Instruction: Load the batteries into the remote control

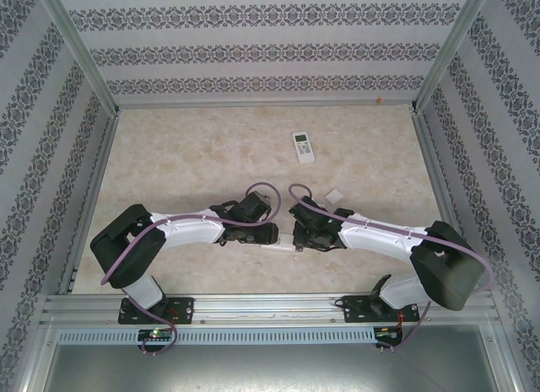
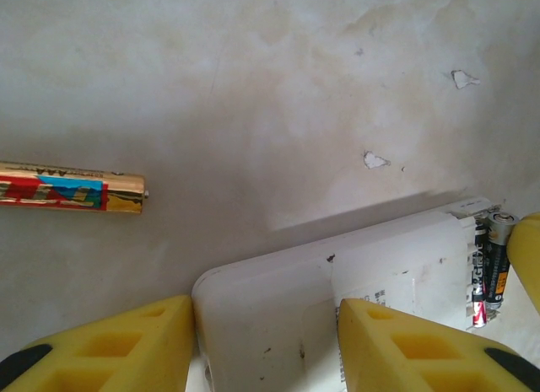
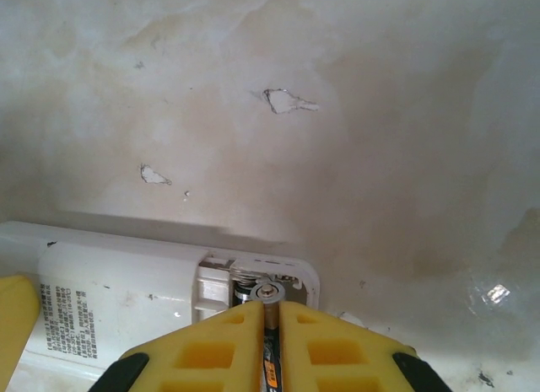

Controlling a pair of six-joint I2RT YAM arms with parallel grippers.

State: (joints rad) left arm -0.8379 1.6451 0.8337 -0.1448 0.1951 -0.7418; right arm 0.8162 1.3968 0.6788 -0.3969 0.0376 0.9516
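Marbled beige tabletop [image 3: 253, 55]. Fingers of the right gripper [image 3: 272, 316] pinch a slim battery [image 3: 268, 292], its nose at the open bay of the white remote [image 3: 118, 282]. The left gripper [image 2: 266, 324] steadies the remote's body. One spare battery [image 2: 72, 187] lies well apart. Judgement: battery light, rigid, slick, prone to roll; grip mid-barrel.

The white plastic remote control [image 2: 283, 324] lies back up, printed label showing, steadied at one end by my left gripper [image 2: 266, 308]. The battery bay at its other end stands open. A dark slim battery [image 2: 498, 257] with an orange band sits at that bay, pinched in my right gripper [image 3: 268, 312], silver tip toward the spring. A gold battery [image 2: 72, 192] with a red-and-blue label lies on its side, well apart.
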